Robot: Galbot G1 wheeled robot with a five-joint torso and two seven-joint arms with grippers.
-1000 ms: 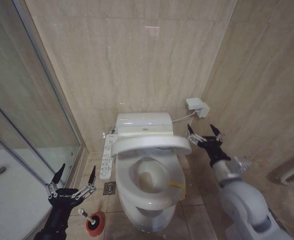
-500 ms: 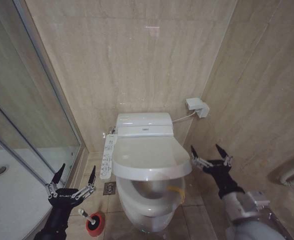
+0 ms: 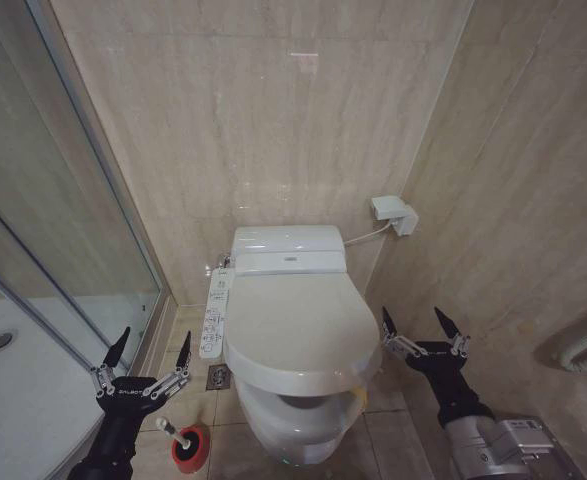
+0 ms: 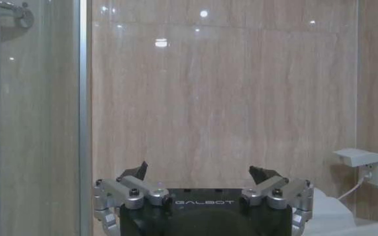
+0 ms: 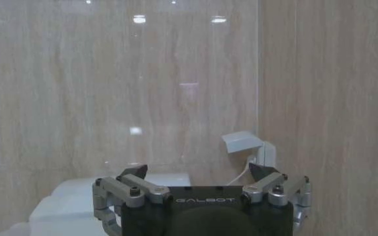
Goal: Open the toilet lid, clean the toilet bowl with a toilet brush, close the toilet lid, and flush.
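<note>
The glossy white toilet lid [image 3: 298, 325] lies nearly flat over the toilet bowl [image 3: 293, 420], whose front rim shows below it with a bit of yellow loop at the right. My right gripper [image 3: 421, 330] stands open just right of the lid's edge, fingers pointing up, not touching it. Low at the left, my left gripper [image 3: 151, 355] is open with nothing in it, above the toilet brush [image 3: 173, 432], whose white handle sticks out of its red holder [image 3: 191, 448] on the floor. Both wrist views show open fingers [image 4: 136, 172] [image 5: 133, 173] against the tiled wall.
A glass shower screen [image 3: 63, 200] and white shower tray [image 3: 13, 380] fill the left. The control panel [image 3: 214, 312] hangs on the toilet's left side. A white wall box [image 3: 393, 213] with a cable sits right of the tank [image 3: 288, 247]. Tiled walls close in behind and right.
The lid has swung down from half raised to nearly flat over the bowl. My right gripper dropped lower and drew back beside it. The left arm has not moved.
</note>
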